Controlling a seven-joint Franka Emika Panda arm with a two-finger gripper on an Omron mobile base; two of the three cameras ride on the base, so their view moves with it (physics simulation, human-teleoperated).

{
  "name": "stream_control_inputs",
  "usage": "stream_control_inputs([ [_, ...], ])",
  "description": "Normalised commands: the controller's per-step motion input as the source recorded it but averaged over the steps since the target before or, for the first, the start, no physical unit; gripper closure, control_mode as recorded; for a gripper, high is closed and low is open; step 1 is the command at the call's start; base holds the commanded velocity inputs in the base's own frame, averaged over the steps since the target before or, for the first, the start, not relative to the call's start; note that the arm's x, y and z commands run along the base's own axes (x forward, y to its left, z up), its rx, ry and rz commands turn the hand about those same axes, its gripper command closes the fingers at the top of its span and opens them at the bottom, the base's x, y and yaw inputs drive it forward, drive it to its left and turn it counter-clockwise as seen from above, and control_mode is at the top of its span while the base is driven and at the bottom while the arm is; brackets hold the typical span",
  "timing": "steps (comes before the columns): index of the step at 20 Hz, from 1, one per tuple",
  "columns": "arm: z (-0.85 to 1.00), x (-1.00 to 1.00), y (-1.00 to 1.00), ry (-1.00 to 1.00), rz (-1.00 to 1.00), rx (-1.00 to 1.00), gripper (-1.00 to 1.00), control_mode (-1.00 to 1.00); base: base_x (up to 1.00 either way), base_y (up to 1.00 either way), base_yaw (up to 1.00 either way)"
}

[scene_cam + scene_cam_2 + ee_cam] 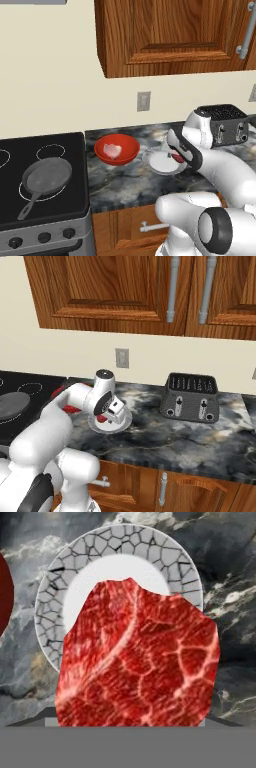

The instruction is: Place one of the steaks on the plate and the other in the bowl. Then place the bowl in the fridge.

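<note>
Hand view has the red steak [137,662] right up in your face, sitting at the bottom where your fingers would be, so you can't actually see them there. It's hanging over the plate [55,597], the one with the cracked grey rim and white middle, and the dark marble tabletop [230,577] is all around it. A sliver of the red bowl [2,597] pokes in at the left edge.

From the left base view your gripper [177,156] is down over the plate [156,162], with a bit of red steak [178,158] showing at its tip. Looks like the fingers are spread wide around that steak, holding it. The bowl [117,148] sits just beside the plate on its left, and the pale pink steak [112,149] is already lying inside it. A pan [45,177] is on the stove [70,200] further left, and a toaster [225,125] is behind your arm.

Right base view has the hand [112,408] over the plate [124,423] too, the toaster [190,397] well off to the right, and wooden cabinets [100,291] up top.
</note>
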Motion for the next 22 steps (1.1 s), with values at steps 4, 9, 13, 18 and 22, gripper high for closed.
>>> stream_control_inputs([
  [4,-0.26,0.25,0.18,0.09,0.00,0.00,1.00,-1.00,0.00,0.00,0.00],
  [9,-0.27,0.21,0.07,0.03,0.00,0.00,1.00,-1.00,0.00,0.00,0.00],
  [13,-0.26,0.29,0.00,0.00,0.00,0.00,1.00,-1.00,0.00,0.00,0.00],
  [18,-0.31,0.34,0.01,0.00,0.00,0.00,1.00,-1.00,0.00,0.00,0.00],
  [22,-0.30,0.29,0.00,0.00,0.00,0.00,1.00,-1.00,0.00,0.00,0.00],
])
